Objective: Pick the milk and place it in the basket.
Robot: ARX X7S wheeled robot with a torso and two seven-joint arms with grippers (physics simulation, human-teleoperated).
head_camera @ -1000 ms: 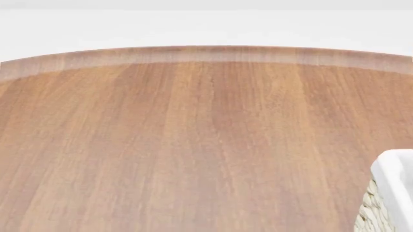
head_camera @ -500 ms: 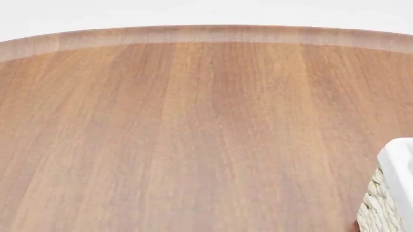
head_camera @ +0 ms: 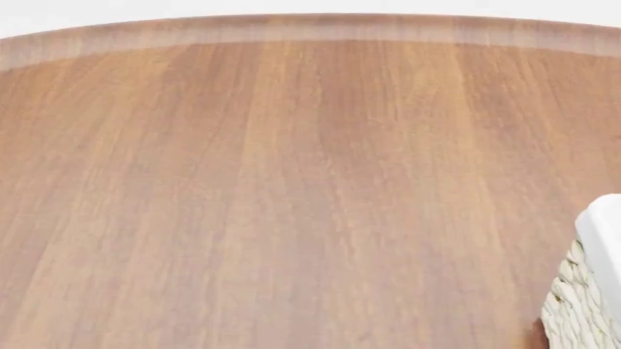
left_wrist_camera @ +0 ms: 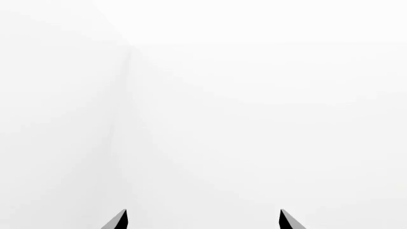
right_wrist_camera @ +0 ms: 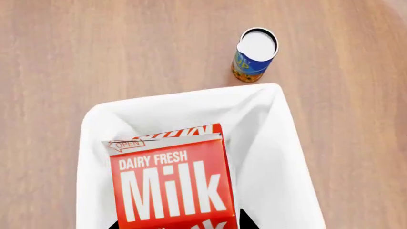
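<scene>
In the right wrist view the milk point(right_wrist_camera: 170, 183), a carton with a red top and white "Milk" lettering, sits between the dark fingertips of my right gripper point(right_wrist_camera: 180, 223), which is shut on it. The carton hangs over the open inside of the basket point(right_wrist_camera: 279, 157), whose white cloth liner shows all round it. In the head view only one corner of the basket point(head_camera: 594, 287) shows at the right edge, woven wicker under a white rim. My left gripper point(left_wrist_camera: 202, 222) is open and empty, facing plain white. Neither gripper shows in the head view.
A small blue and yellow can with a white lid point(right_wrist_camera: 254, 50) stands on the wooden table point(right_wrist_camera: 57, 62) just beyond the basket's end. The head view shows a broad wooden tabletop point(head_camera: 291, 182) with its curved far edge at the top.
In the head view the table's far edge has slid up the frame and the basket corner has moved slightly up and right; the camera now looks lower over the table.
</scene>
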